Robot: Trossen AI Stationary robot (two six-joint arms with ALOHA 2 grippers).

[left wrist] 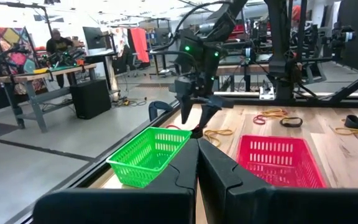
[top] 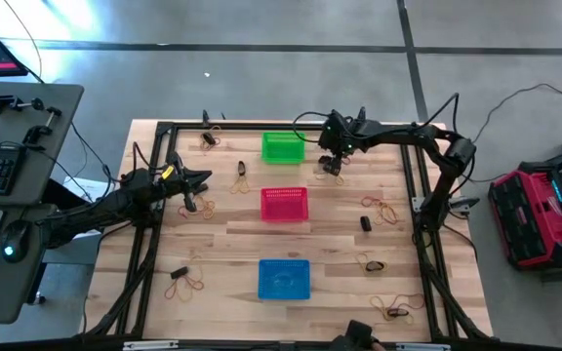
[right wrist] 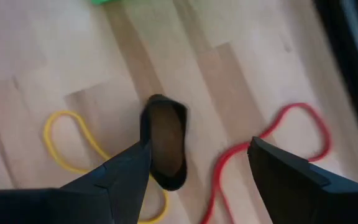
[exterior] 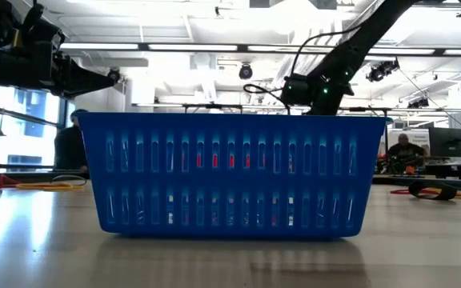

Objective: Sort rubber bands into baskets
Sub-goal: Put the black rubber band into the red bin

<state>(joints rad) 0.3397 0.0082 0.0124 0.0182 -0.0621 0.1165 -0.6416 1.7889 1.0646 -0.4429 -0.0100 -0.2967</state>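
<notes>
The right tool [top: 332, 164] hung over the table [top: 330, 283] just beside the green basket [top: 283, 147], its fingers [right wrist: 124, 173] spread apart and empty. Directly below them lay a black rubber band [right wrist: 164, 148], overlapping a yellow rubber band [right wrist: 56, 149], with a red rubber band [right wrist: 272, 138] close alongside. The left tool [top: 199, 182] waited above the table's left side, its fingers [left wrist: 222, 168] clenched together with nothing visible between them. The red basket [top: 285, 205] stood between the green basket and the blue basket [top: 284, 279]. Further bands lay scattered across the table.
</notes>
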